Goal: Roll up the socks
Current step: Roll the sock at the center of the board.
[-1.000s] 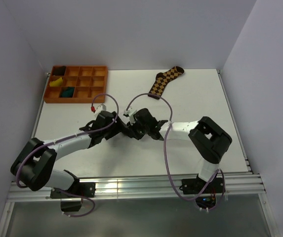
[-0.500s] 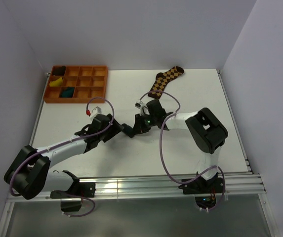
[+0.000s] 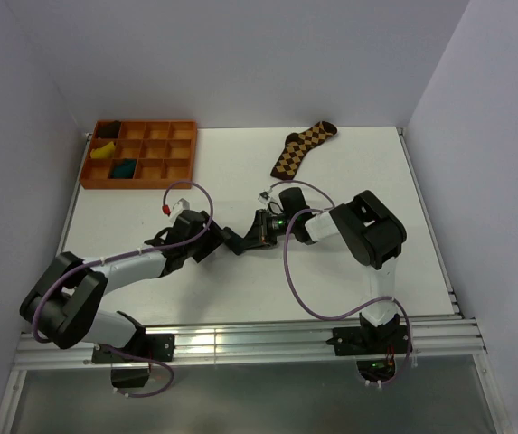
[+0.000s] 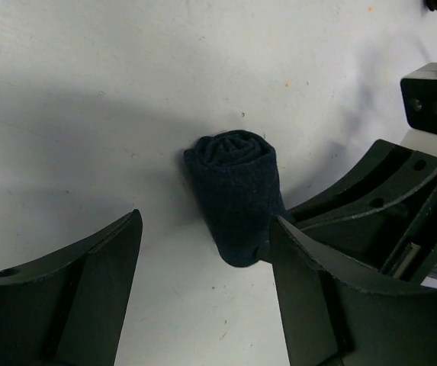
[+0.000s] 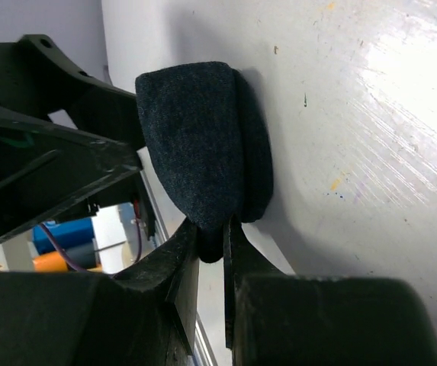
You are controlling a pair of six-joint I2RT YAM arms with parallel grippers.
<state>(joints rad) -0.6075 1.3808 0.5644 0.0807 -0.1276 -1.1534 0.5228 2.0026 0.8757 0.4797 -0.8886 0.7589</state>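
Observation:
One sock (image 4: 237, 194) is a tight dark roll lying on the white table; no patch shows on it. My left gripper (image 4: 205, 229) is open, its fingers either side of the roll's near end, the right finger close against it. My right gripper (image 5: 212, 229) is shut on the lower edge of the roll (image 5: 199, 145). In the top view the two grippers meet at mid-table, left (image 3: 234, 240) and right (image 3: 257, 231), with the roll showing between them. A small dark teal bundle (image 3: 124, 168) lies in a compartment of the orange tray.
The orange compartment tray (image 3: 150, 161) stands at the back left with a yellow bundle (image 3: 102, 152) and a black one (image 3: 107, 131) in it. A brown-and-yellow argyle sock (image 3: 302, 147) lies flat at the back middle. Cables loop over both arms.
The right arm has drawn its elbow in and turned its wrist, keeping its gripper on the roll. The left gripper has shifted slightly right. Both stay together at mid-table.

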